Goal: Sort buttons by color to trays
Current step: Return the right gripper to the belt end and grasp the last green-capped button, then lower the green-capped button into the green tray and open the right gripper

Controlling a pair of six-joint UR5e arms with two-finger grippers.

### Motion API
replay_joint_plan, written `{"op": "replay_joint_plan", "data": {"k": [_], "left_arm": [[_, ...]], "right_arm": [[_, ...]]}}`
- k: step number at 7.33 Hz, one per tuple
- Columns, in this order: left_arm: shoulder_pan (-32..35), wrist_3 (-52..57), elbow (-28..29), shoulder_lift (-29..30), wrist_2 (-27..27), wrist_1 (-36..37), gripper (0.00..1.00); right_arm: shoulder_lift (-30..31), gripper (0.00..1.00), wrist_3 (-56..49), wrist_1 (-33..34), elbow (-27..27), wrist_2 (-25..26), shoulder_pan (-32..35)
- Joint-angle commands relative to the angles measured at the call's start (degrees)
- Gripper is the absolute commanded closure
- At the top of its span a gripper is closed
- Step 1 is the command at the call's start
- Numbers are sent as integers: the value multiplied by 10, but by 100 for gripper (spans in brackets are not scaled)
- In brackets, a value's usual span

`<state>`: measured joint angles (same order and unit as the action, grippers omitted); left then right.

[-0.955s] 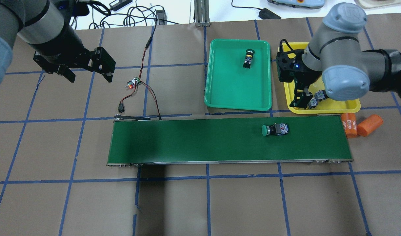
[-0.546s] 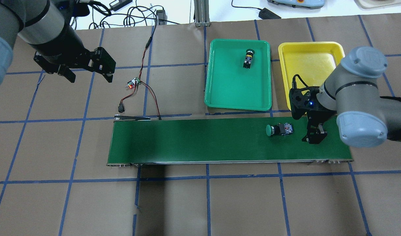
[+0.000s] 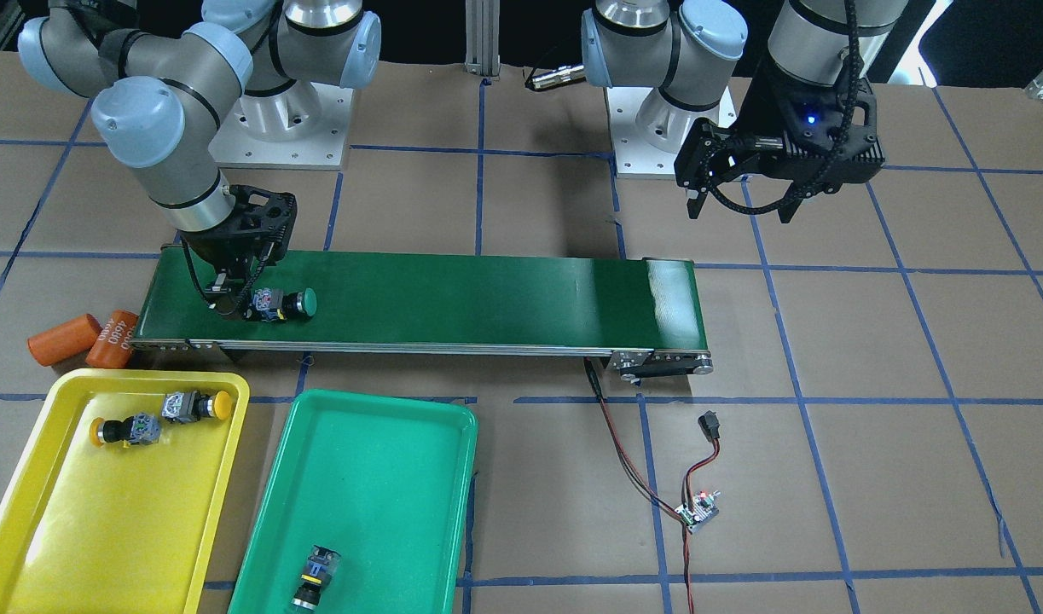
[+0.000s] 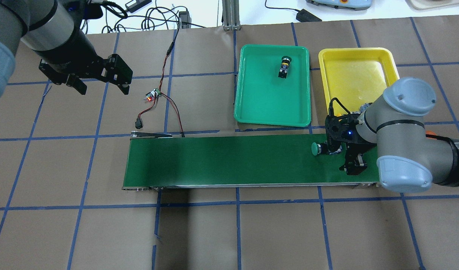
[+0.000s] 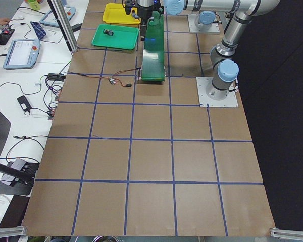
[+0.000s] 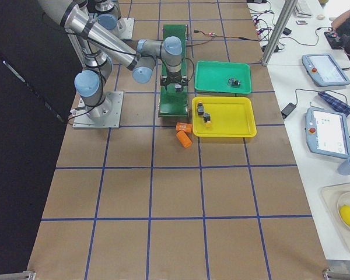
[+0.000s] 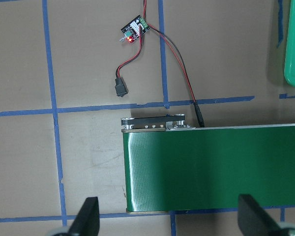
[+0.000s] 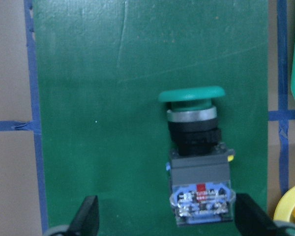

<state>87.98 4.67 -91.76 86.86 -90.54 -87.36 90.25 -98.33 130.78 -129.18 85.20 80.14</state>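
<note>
Right end effector (image 8: 168, 219) now over green button (image 8: 198, 147)

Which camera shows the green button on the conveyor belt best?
The right wrist-mounted view: it shows the green button close up, with cap, collar, body and terminals. The front-facing view shows it whole but small; the overhead, mainly its cap; the side views, barely; the left wrist view, not at all.

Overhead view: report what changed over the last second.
The right end effector swung from the yellow tray to the conveyor belt and now hangs open, straddling the green button, which rode rightward along it. The left end effector and the button in the green tray stayed put.
</note>
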Motion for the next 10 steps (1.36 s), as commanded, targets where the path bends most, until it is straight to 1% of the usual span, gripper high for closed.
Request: {"op": "replay_joint_plan", "data": {"k": [1, 2, 3, 4, 5, 6, 7, 8, 9, 10], "left_arm": [[0, 0, 0, 1, -1, 1, 0], [0, 0, 0, 0, -1, 2, 0], [0, 0, 0, 0, -1, 3, 0], [0, 0, 0, 1, -1, 3, 0], [0, 0, 0, 0, -1, 3, 0], [0, 0, 0, 0, -1, 3, 0], [1, 0, 0, 0, -1, 3, 0], [0, 0, 0, 0, -1, 3, 0], [0, 0, 0, 0, 0, 3, 0], [0, 0, 0, 0, -1, 3, 0]], "right_arm": [[-8, 34, 2, 17, 0, 3, 19], [-9, 60, 2, 17, 0, 4, 19], [-9, 77, 10, 17, 2, 5, 20], [-9, 82, 25, 25, 7, 2, 20], [-16, 85, 55, 27, 28, -3, 33], [-46, 86, 78, 27, 74, -3, 71], [-96, 86, 94, 30, 148, -3, 120], [-151, 84, 106, 31, 253, -3, 158], [-208, 80, 105, 13, 351, 0, 170], [-228, 29, 104, -38, 393, -1, 171]]}}
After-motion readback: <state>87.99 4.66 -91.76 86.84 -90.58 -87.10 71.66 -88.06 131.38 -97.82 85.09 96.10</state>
